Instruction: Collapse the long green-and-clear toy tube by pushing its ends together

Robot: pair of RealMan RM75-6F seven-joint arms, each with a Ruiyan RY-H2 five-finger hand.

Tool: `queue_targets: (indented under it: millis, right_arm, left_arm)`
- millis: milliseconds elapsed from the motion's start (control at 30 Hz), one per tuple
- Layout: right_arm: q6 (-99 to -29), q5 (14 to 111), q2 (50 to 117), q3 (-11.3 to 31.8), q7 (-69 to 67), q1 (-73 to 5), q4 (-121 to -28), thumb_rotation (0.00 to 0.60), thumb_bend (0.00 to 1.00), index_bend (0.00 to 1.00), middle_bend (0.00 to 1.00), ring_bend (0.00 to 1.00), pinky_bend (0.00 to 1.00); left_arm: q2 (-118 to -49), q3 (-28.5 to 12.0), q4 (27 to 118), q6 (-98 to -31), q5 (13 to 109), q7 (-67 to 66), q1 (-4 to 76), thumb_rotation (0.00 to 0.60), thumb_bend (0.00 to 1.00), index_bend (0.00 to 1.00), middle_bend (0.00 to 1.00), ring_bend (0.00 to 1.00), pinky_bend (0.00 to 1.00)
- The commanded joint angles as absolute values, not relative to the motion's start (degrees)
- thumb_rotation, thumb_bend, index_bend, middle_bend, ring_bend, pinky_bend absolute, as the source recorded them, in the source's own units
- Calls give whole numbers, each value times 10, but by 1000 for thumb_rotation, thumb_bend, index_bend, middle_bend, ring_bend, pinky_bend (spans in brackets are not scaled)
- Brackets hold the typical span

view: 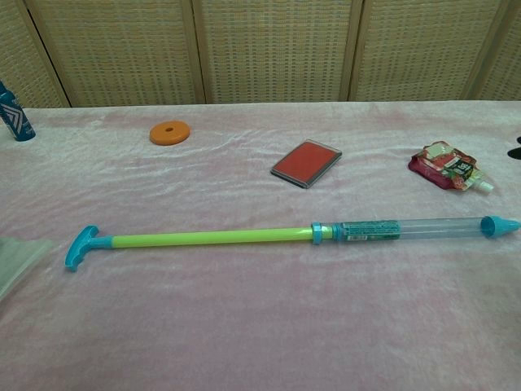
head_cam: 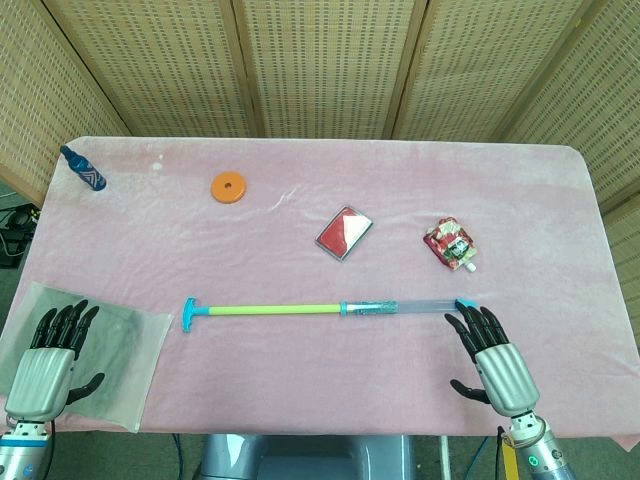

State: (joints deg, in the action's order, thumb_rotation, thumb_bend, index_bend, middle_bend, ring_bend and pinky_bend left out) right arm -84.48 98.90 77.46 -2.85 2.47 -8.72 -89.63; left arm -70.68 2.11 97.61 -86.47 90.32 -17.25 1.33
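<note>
The toy tube [head_cam: 300,309] [view: 244,237] lies stretched out across the pink cloth. Its green rod ends in a blue T-handle [head_cam: 190,313] [view: 80,246] on the left, and its clear barrel ends in a blue cap [head_cam: 466,303] [view: 498,226] on the right. In the head view my right hand [head_cam: 492,357] hovers flat with fingers spread, its fingertips just short of the blue cap, holding nothing. My left hand [head_cam: 50,360] hovers open over the near left corner, well away from the T-handle. Only my right hand's fingertips show in the chest view.
An orange disc [head_cam: 229,187] [view: 169,132], a red flat case [head_cam: 345,233] [view: 306,162] and a red snack pouch [head_cam: 451,243] [view: 448,166] lie beyond the tube. A blue bottle [head_cam: 84,169] [view: 14,113] stands far left. A translucent plastic bag lies under my left hand.
</note>
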Motion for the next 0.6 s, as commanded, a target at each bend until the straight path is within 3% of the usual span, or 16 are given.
queue_targets:
  millis: [33, 600]
  right_arm:
    - [-844, 989, 775, -29, 25, -87, -896, 600, 173, 91, 0, 0, 19]
    - [-847, 988, 770, -27, 22, -87, -903, 600, 173, 90, 0, 0, 19]
  left_arm:
    - [-707, 21, 976, -864, 903, -173, 13, 600, 179, 0, 0, 0, 0]
    - [-708, 20, 976, -863, 905, -171, 16, 600, 180, 0, 0, 0, 0]
